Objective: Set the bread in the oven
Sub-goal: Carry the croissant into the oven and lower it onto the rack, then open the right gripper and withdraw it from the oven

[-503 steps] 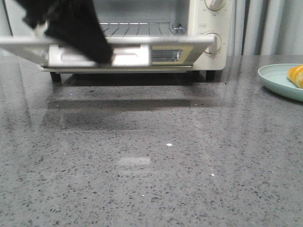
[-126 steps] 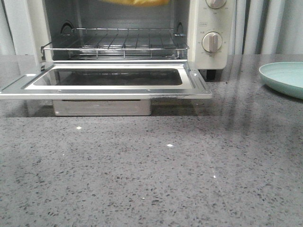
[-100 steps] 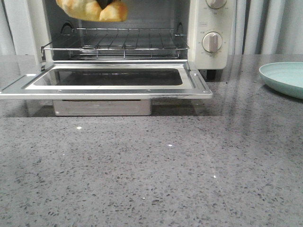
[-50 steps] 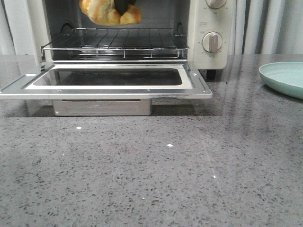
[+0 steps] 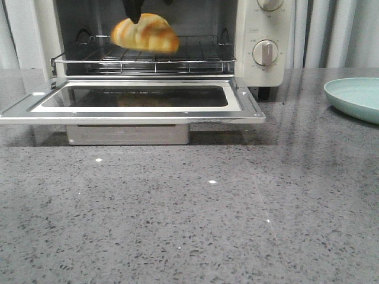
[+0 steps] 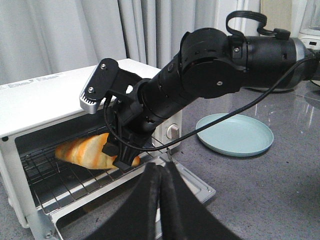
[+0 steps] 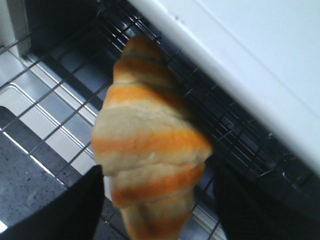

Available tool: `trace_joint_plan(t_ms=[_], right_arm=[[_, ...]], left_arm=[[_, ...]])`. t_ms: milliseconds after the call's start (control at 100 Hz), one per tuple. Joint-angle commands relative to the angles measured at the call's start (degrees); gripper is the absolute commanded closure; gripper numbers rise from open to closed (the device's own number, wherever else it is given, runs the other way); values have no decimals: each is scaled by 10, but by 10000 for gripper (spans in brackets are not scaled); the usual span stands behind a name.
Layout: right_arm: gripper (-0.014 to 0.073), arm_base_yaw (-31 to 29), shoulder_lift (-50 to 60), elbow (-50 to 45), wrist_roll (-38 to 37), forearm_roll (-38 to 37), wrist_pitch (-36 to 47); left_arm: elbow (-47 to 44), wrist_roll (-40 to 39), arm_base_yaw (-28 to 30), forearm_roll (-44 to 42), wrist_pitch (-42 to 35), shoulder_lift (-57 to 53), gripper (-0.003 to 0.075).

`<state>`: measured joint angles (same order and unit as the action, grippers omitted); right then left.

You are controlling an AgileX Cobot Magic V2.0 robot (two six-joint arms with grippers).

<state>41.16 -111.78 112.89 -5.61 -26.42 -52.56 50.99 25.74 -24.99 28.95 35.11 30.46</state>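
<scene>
Black right gripper (image 7: pixel 157 210): I read its fingers (image 7: pixel 75 210) spread wide, one on each side of the roll; contact cannot be confirmed. In the right wrist view a gap shows at both sides.
Golden-orange, cream-striped croissant-shaped bread (image 5: pixel 145 34): I see it blurred in the front view, at the wire rack (image 5: pixel 142 54), just inside the mouth of the cream-white boxy toaster oven (image 5: pixel 260 35).
Oven door (image 5: pixel 133 103): I see it folded down flat, glass facing up.
Left gripper (image 6: pixel 161 200): I see both black fingers pressed together, holding nothing, well back from the oven.
Pale green plate (image 5: pixel 355 97): it sits on the grey speckled countertop (image 5: pixel 195 219), to the right of the oven.
</scene>
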Motion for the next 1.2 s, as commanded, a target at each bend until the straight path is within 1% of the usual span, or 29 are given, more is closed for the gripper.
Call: trace_joint_plan(t_ms=[0,100,220,290,340,360,390,410,480,520,570,590,620,680,740,810,910,1010,1080,1140,1190], right_arm=[[70,-3,32,18,6,-26,28],[71,-3,33,18,6,-26,17],[77,5,41,18,-6,-26,-16],[116,16,53,18,-6,-17,-35],[187,26,62,18,-6,-11,-49],[231,31,65,18,-6,-8,-52],[317,37,71,18,-6,-7,-58],[355,42,74,18,-6,-7,-62],[571,59,95,11,-6,-5,-63],[672,65,109,1,-7,-1,-54],[641,72,134,-18,-29,1,-41],[633,74,151,-29,-35,1,-34],[636,76,166,-46,-42,1,-27],[640,78,220,-93,-62,1,2],[640,78,289,-164,-84,1,43],[640,78,376,-259,-87,0,108],[641,78,502,-399,-87,-19,192],[641,71,616,-535,-88,-50,232],[641,52,682,-601,-107,-53,250],[641,28,731,-638,-143,-60,255],[641,7,765,-662,-155,-69,260]], left_arm=[[18,-4,0,12,-38,3,742],[18,-4,0,12,-38,3,742],[18,-4,0,0,-38,3,742],[18,-4,0,-4,-41,3,742],[17,-4,0,-5,-45,0,742],[17,-4,0,-5,-47,-3,742],[16,-4,0,-7,-50,-6,742],[13,-4,0,-10,-53,-10,742],[4,-4,0,-24,-57,-27,742],[-2,-5,0,-41,-57,-41,742],[-14,-18,0,-70,-57,-59,742],[-19,-35,0,-96,-57,-71,742],[-27,-51,0,-121,-58,-81,742],[-46,-107,0,-210,-58,-110,742],[-73,-158,0,-297,-58,-139,742],[-107,-203,0,-362,-58,-171,742],[-154,-230,0,-384,-61,-205,742],[-199,-231,0,-383,-80,-221,742],[-224,-231,0,-383,-105,-222,742],[-242,-231,0,-383,-135,-222,742],[-253,-231,0,-383,-157,-222,742]])
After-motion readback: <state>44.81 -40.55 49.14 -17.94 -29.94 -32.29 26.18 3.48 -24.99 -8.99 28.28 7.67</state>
